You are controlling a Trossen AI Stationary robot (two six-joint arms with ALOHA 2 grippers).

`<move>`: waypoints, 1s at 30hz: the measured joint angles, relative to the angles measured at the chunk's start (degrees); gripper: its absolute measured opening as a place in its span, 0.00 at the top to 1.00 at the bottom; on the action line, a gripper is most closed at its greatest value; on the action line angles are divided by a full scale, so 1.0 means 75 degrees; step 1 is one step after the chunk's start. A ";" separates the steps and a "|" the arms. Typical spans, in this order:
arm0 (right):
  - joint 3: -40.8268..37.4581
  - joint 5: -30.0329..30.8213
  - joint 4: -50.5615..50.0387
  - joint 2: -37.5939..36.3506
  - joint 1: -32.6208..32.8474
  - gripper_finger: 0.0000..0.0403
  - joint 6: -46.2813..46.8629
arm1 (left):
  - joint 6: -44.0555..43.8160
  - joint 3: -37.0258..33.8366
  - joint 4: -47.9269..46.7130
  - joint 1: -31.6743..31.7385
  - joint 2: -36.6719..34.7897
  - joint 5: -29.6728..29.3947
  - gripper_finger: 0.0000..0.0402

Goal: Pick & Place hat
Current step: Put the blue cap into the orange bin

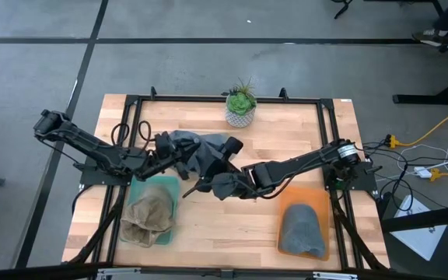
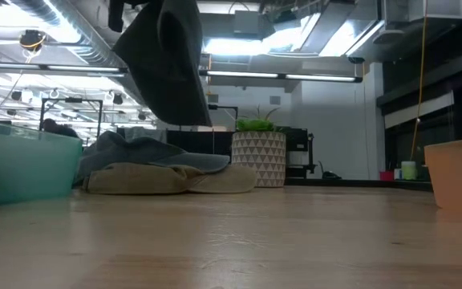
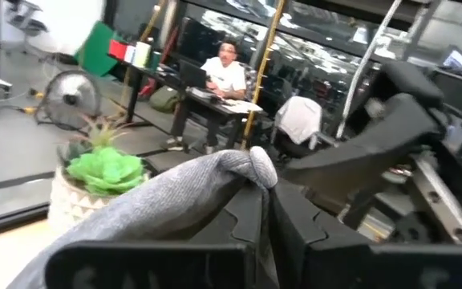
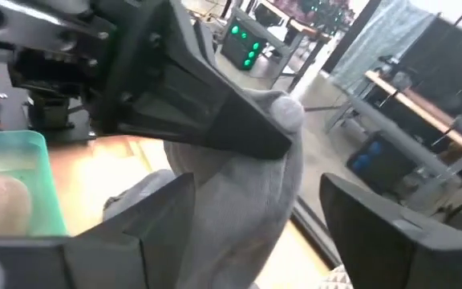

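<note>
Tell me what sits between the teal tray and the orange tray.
In the high view, the right gripper and the hanging grey hat sit between teal tray and orange tray.

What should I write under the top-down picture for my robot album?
Both arms lift a gray hat mid-table, between a tan hat in the teal tray and a gray one in the orange tray.

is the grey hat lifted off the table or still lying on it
Lifted. The grey hat hangs bunched above the wood in the low view, pinched in the shut left gripper, with the right gripper at its other side.
</note>
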 joint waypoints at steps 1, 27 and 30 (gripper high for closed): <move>0.0001 -0.0034 -0.0006 0.0000 -0.0032 0.32 0.0121 | 0.0000 0.0000 0.0036 0.0000 0.0007 0.0070 0.97; 0.0000 -0.0275 -0.0916 0.0000 -0.0181 0.97 0.1427 | 0.0000 0.0003 0.0295 0.0149 0.0268 0.0717 0.96; 0.0000 -0.0297 -0.0993 0.0000 -0.0166 0.96 0.1453 | 0.0000 0.0003 0.0282 0.0152 0.0268 0.0808 0.93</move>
